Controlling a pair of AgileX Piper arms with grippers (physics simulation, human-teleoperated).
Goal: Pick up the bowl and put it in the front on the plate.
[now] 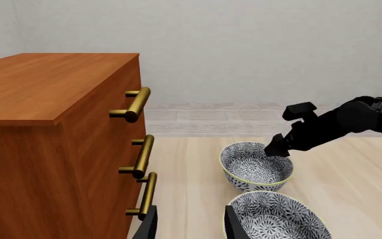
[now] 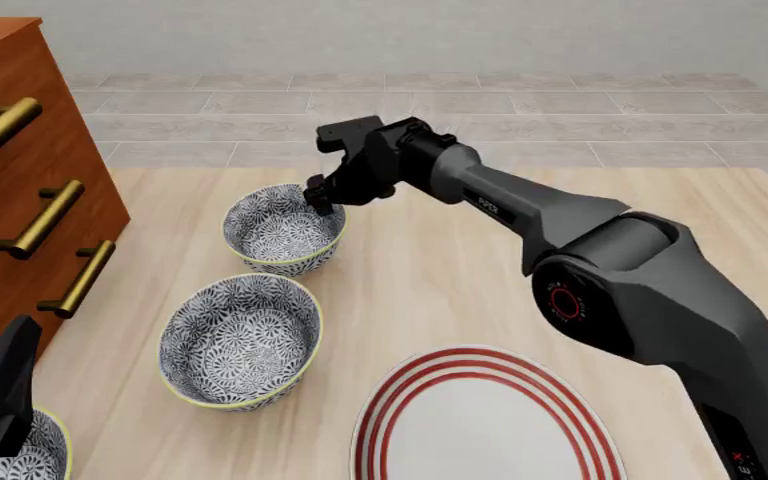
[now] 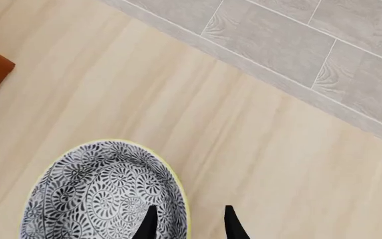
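Three floral bowls with yellow rims stand in a row on the table. The farthest bowl point(image 2: 281, 230) has my right gripper point(image 2: 320, 197) at its right rim. In the right wrist view the right gripper point(image 3: 189, 224) is open, with one finger inside this bowl point(image 3: 98, 194) and the other outside, the rim between them. The white plate point(image 2: 484, 420) with red rings lies at the front, right of the bowls. My left gripper point(image 1: 189, 226) is open and empty, low at the front left beside the middle bowl point(image 1: 277, 216).
A wooden drawer cabinet point(image 2: 11, 170) with brass handles stands along the left side, close to the bowls. The nearest bowl point(image 2: 24, 455) is partly cut off at the front left corner, under my left arm. A grey tiled floor lies beyond the table's far edge.
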